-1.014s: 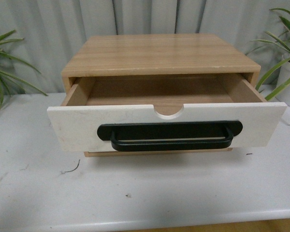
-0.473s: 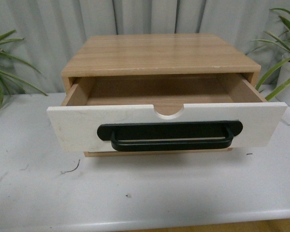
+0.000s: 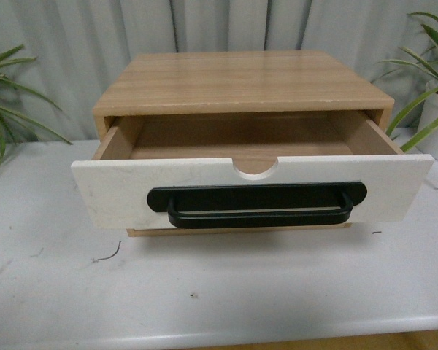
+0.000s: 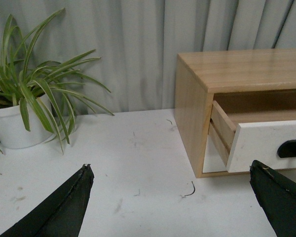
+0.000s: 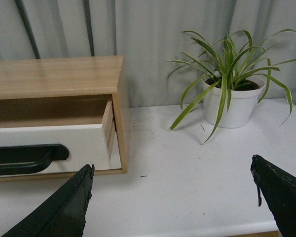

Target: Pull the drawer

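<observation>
The drawer (image 3: 109, 189) stands pulled well out of its wooden cabinet (image 3: 241, 80). Its white front carries a long black bar handle (image 3: 257, 208) and a half-round notch (image 3: 255, 169) in the rim, and its wooden inside is empty. Neither arm shows in the front view. My left gripper (image 4: 170, 197) is open over bare table, left of the cabinet (image 4: 192, 113) and apart from the drawer (image 4: 266, 143). My right gripper (image 5: 172, 197) is open too, right of the drawer (image 5: 64, 140), with nothing between its fingers (image 5: 64, 207).
The cabinet sits on a white table (image 3: 204, 292) scuffed with small marks. A potted spider plant (image 4: 19, 108) stands to the left and another (image 5: 232, 94) to the right. Grey curtains (image 3: 73, 44) hang behind. The table's front edge (image 3: 277, 332) is near.
</observation>
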